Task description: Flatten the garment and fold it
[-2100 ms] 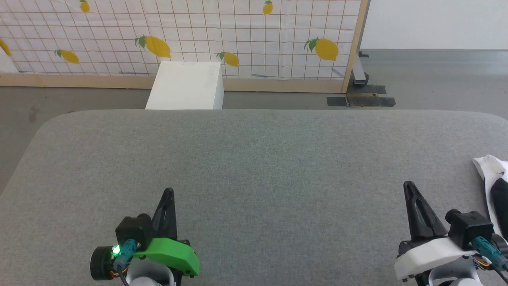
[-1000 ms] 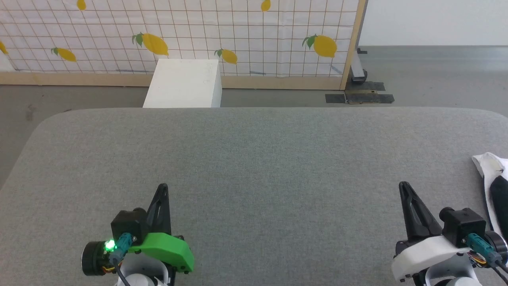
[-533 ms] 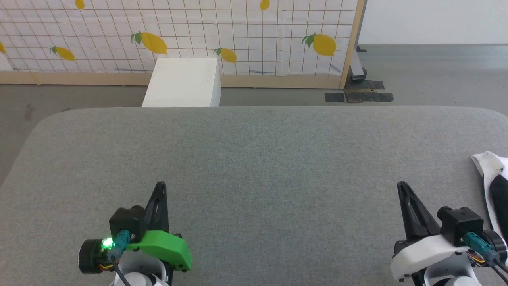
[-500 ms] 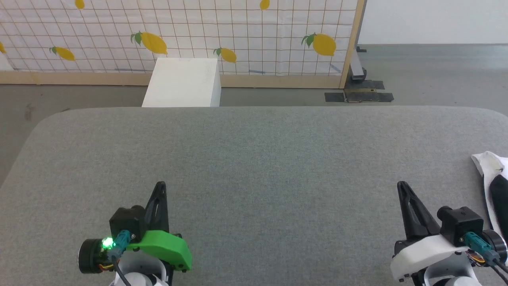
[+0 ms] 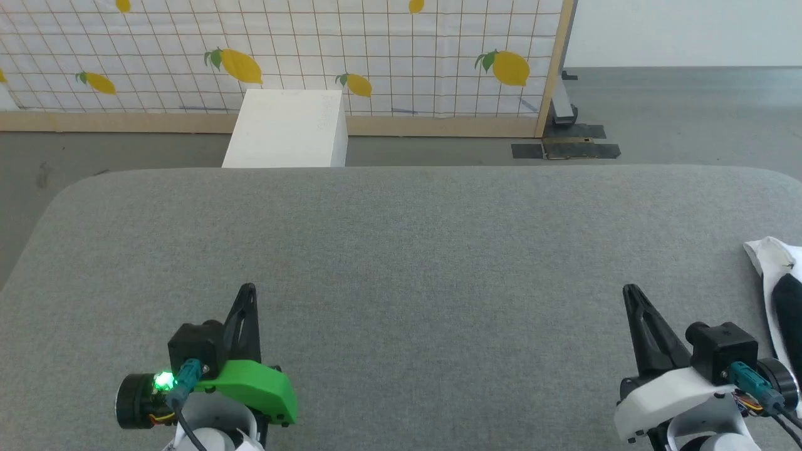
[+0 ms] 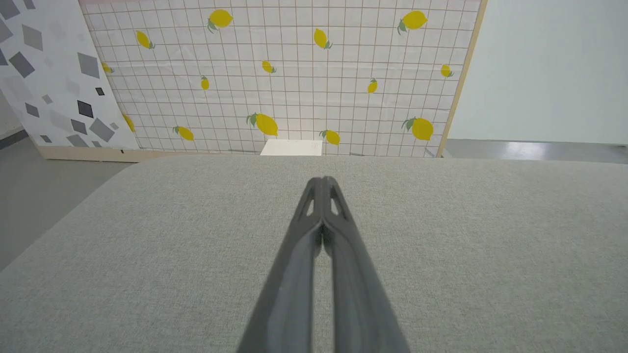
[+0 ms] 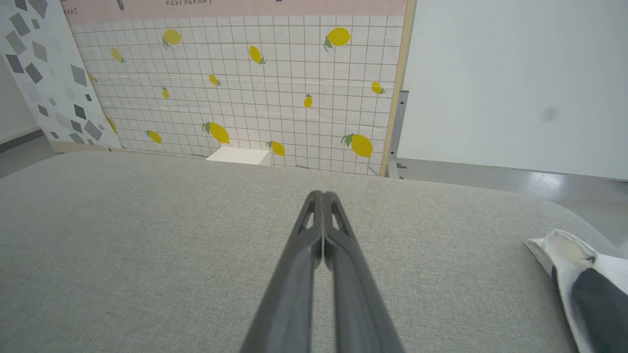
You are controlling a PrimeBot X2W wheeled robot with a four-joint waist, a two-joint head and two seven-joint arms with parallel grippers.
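Your left end effector (image 5: 247, 289), on a green plastic mount, has its two long dark fingers pressed together above the grey woven-fabric counter (image 5: 401, 250) with rounded corners. Your right end effector (image 5: 628, 290), on a white mount, is also closed and holds nothing. The rumpled white garment with a black part (image 5: 767, 258) lies at the counter's right edge, near the right end effector but apart from its fingers. Beyond stands a wood-framed grid panel printed with yellow lemons (image 5: 388, 62). Its pink top strip (image 7: 294, 5) reads "RESTAURANT". A plain white box (image 5: 285, 131) stands before the panel.
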